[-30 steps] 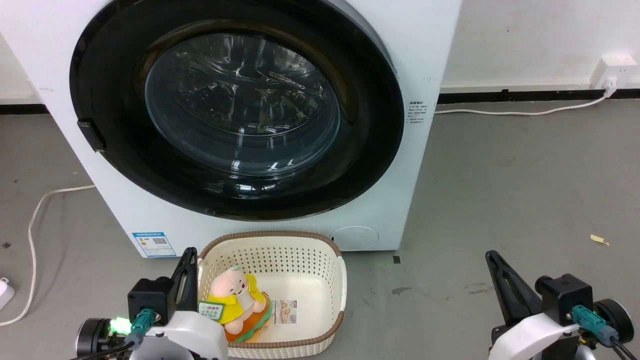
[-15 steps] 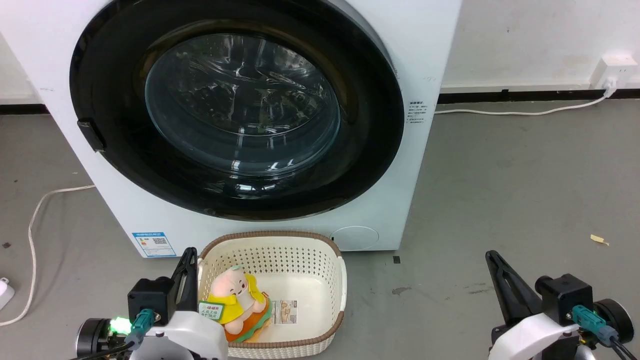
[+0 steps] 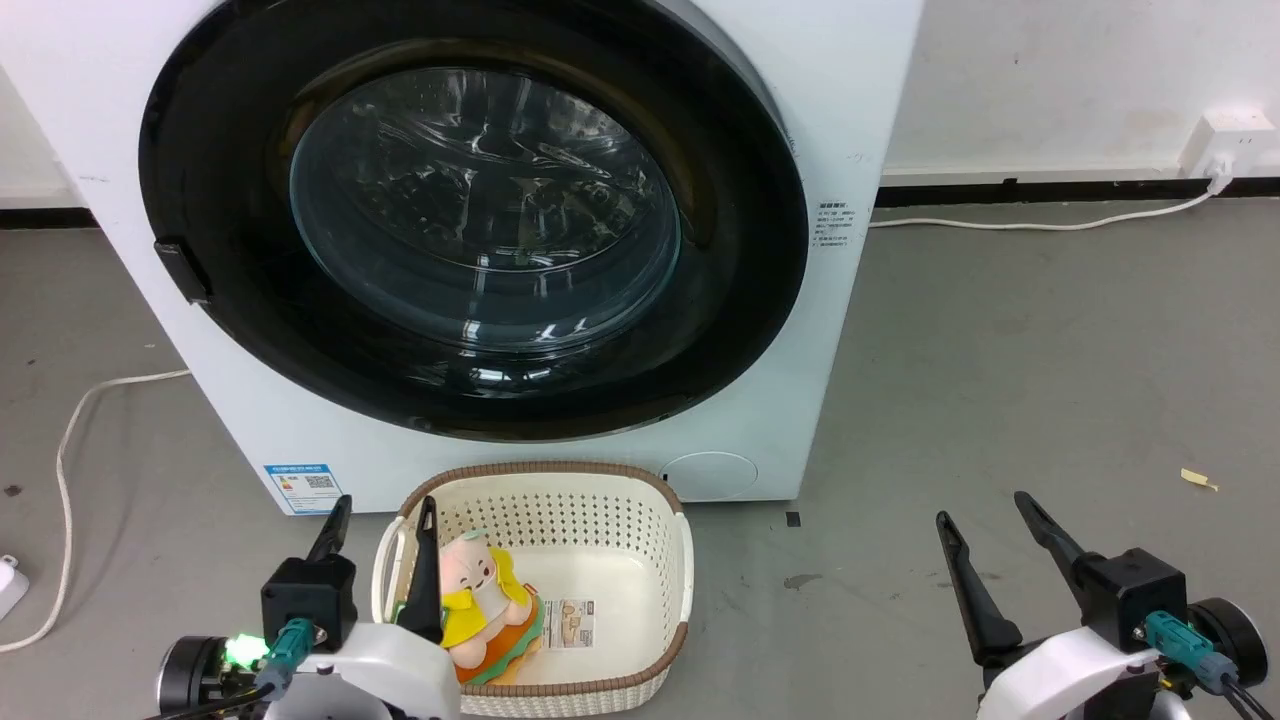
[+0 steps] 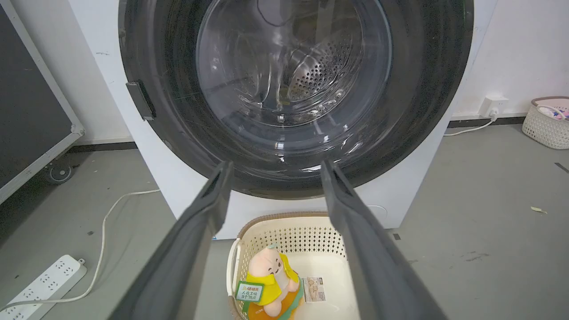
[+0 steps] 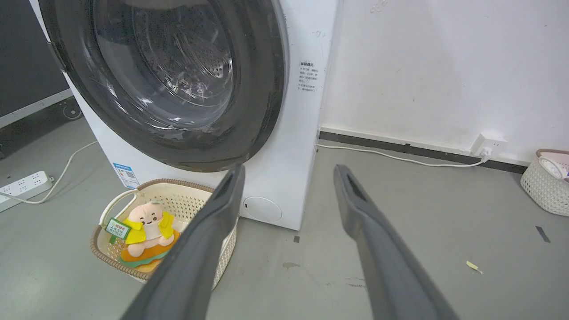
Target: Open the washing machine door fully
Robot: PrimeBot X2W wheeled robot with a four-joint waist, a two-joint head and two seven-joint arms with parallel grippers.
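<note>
Washing machine door (image 3: 470,230), centre and upper left of the head frame: large round disc with a glossy black rim and a bulging clear glass bowl at the middle, streaked with glare. It lies closed, flat against the front of the washing machine (image 3: 860,90), a smooth white box. The upper frame edge cuts off the door's top. A small black rectangular tab (image 3: 182,270) sits on its left rim. Behind the glass, the perforated steel drum (image 4: 318,73) reads clearly in the left wrist view but is mostly reflections in the head view. Blue sticker (image 3: 305,488) low on the front, print too small to read. Left gripper (image 3: 386,505), lower left: two long matte dark fingers spread wide with nothing between them. One finger overlaps the basket (image 3: 540,468); cannot tell if it touches. Right gripper (image 3: 982,507), lower right: fingers parted in a V over scuffed grey floor (image 3: 1000,380), empty. The basket is cream perforated plastic with a brown woven rim and stands just in front of the machine. The plush toy (image 3: 485,600) inside (pink, yellow jacket, orange base) is partly hidden by the left finger; the right wrist view shows it whole. The left wrist view adds a white power strip (image 4: 44,278) at lower left and a second cream basket (image 4: 549,122), cut off at the right edge.
</note>
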